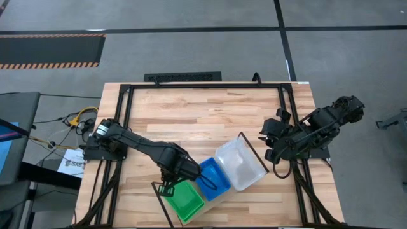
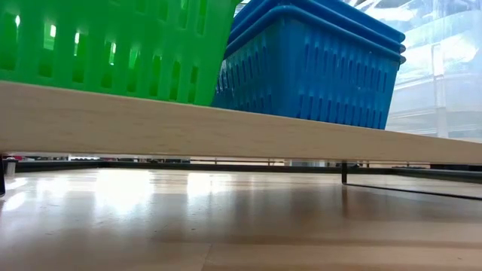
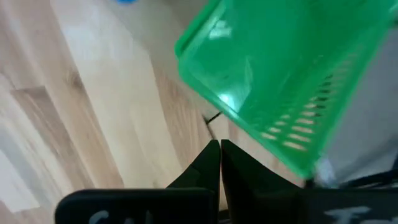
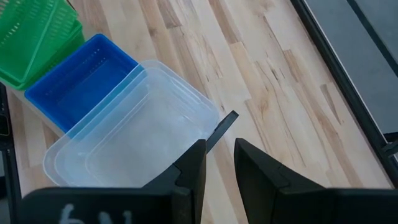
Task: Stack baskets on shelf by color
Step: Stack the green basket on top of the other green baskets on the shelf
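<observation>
The shelf (image 2: 226, 128), a light-wood plank with black wire frames at its ends, lies slantwise near the table's front edge. On it stand the baskets in a row: green (image 1: 186, 200), blue (image 1: 213, 180) and clear (image 1: 240, 163), nested by colour. In the low view their bottoms rest on the plank. My left gripper (image 1: 166, 186) points down, shut and with nothing in it, just off the green basket's (image 3: 286, 74) far-left corner. My right gripper (image 4: 217, 158) hangs at the table's right side, above and to the right of the clear basket (image 4: 137, 137), slightly open and holding nothing.
A black frame (image 1: 203, 86) runs around the tabletop's edges. The shelf's thin wire end frames stick out at its left end (image 1: 162, 194) and right end (image 1: 251, 149). Bare wood (image 1: 203, 121) lies across the table's far half.
</observation>
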`<state>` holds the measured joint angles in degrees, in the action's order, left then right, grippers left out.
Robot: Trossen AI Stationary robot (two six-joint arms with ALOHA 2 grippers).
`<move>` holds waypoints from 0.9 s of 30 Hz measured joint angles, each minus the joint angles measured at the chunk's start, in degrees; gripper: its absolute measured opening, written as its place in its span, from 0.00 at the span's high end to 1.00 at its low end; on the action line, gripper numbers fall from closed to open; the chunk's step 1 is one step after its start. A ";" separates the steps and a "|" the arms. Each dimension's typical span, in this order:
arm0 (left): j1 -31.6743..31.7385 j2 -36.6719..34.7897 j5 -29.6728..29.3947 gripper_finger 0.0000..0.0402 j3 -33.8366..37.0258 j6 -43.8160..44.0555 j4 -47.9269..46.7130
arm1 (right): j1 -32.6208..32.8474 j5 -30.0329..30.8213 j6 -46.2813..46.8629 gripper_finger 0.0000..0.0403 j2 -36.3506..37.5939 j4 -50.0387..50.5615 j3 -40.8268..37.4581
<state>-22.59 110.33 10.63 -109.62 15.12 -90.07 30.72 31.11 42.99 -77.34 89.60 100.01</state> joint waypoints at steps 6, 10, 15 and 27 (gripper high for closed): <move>0.32 -4.59 -0.73 1.00 -4.57 1.73 2.74 | 0.00 0.03 -0.01 0.74 0.02 0.00 0.00; -0.91 -6.08 -1.92 1.00 -4.59 -2.54 5.76 | 0.00 0.04 0.02 0.74 0.01 -0.02 0.00; -1.92 -5.94 -0.13 1.00 0.25 -7.07 10.35 | 0.00 0.04 0.04 0.74 0.00 -0.04 0.00; -2.10 -5.89 6.01 1.00 14.46 -12.47 19.50 | 0.00 0.02 0.06 0.74 0.02 -0.02 0.00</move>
<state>-24.69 104.44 16.64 -95.16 2.65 -70.57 30.72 31.14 43.05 -77.32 89.58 100.01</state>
